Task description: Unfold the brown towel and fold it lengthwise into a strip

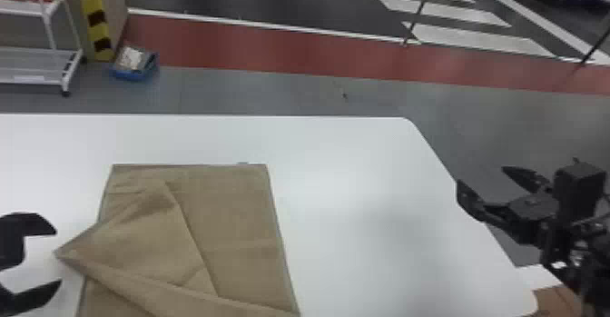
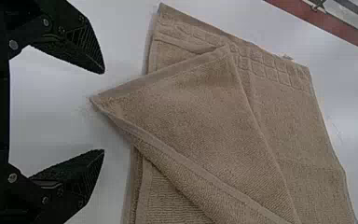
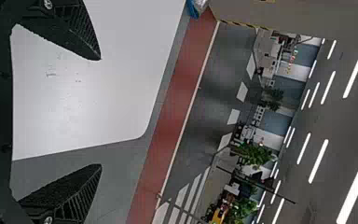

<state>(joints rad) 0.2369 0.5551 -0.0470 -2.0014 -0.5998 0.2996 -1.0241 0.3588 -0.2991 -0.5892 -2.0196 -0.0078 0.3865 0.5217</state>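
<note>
A brown terry towel (image 1: pixel 240 211) lies partly folded on a white, round-cornered desk (image 1: pixel 354 166), one pointed corner angled toward the robot's left. Beside that corner, the black left gripper (image 1: pixel 47 257) has its fingers apart. The black right gripper (image 1: pixel 483 182), fingers also apart, is at the desk's right edge.

a white table (image 1: pixel 345 166) spreads between the left and right jaws. a white rack (image 1: pixel 36 66) and a blue box (image 1: pixel 134 74) stand beyond the left jaws, green plants (image 3: pixel 254 154) far past the right jaws.
</note>
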